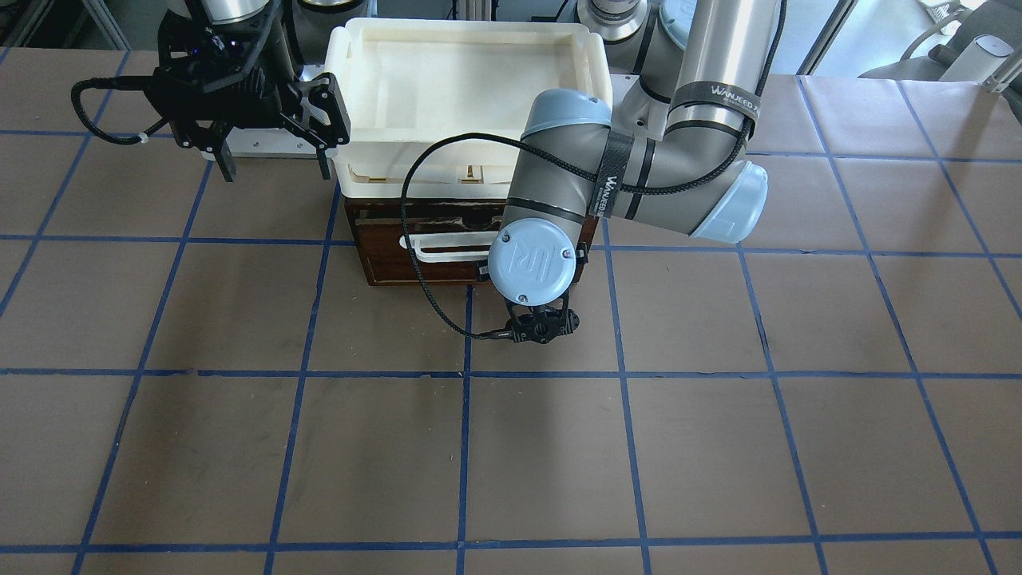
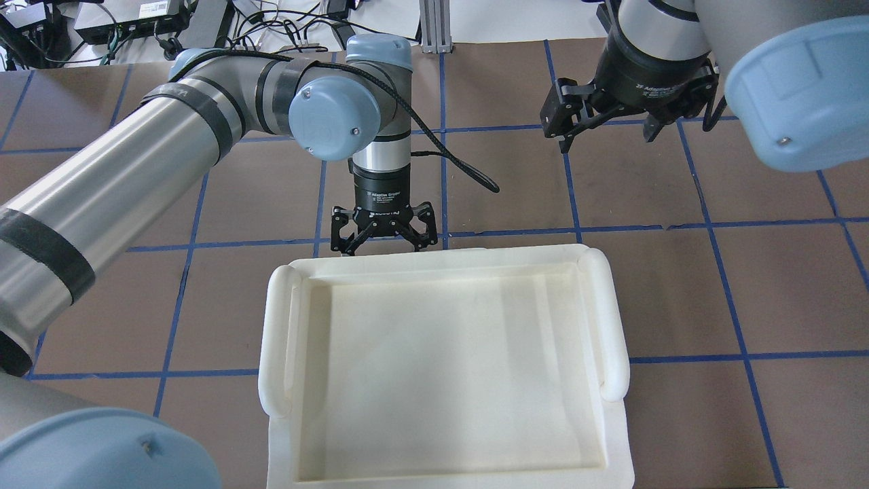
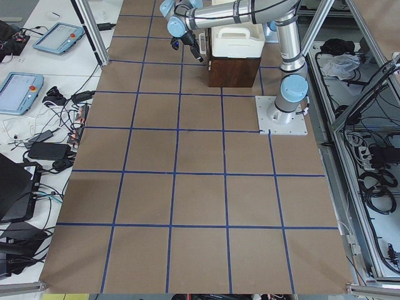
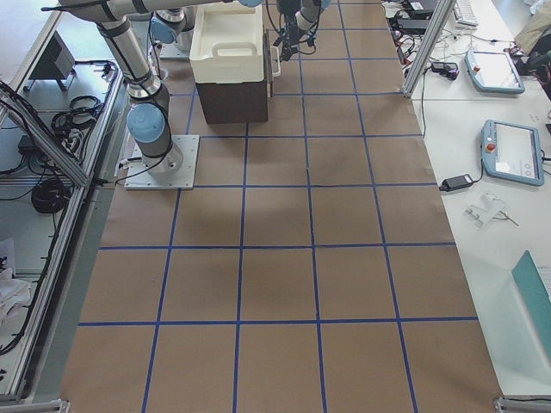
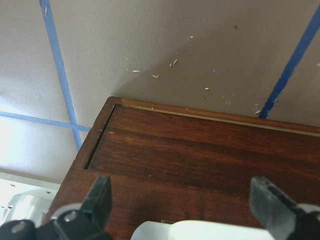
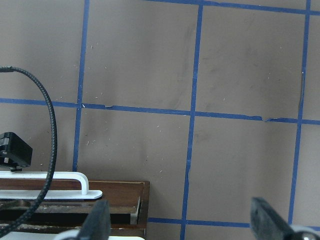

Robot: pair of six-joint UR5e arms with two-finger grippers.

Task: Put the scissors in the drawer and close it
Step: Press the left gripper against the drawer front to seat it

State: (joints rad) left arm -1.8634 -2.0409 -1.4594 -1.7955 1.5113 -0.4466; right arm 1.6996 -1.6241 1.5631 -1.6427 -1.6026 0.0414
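The drawer (image 1: pixel 383 257) has a dark brown front and a white loop handle (image 1: pixel 437 252). It sits in its dark brown box (image 5: pixel 90 150) and is partly open. My left gripper (image 2: pixel 383 244) is open and points at the drawer front. In the left wrist view its fingers (image 5: pixel 98 197) stand either side of the handle (image 5: pixel 210 231) and are not closed on it. My right gripper (image 1: pixel 275 164) is open and empty, hovering beside the box's corner. The scissors show in no view.
A cream-white plastic tray (image 2: pixel 441 260) rests on top of the box and hides it from overhead. The left arm's wrist (image 1: pixel 533 267) and black cable (image 1: pixel 415 263) cover part of the drawer front. The brown table (image 1: pixel 511 447) has blue tape lines.
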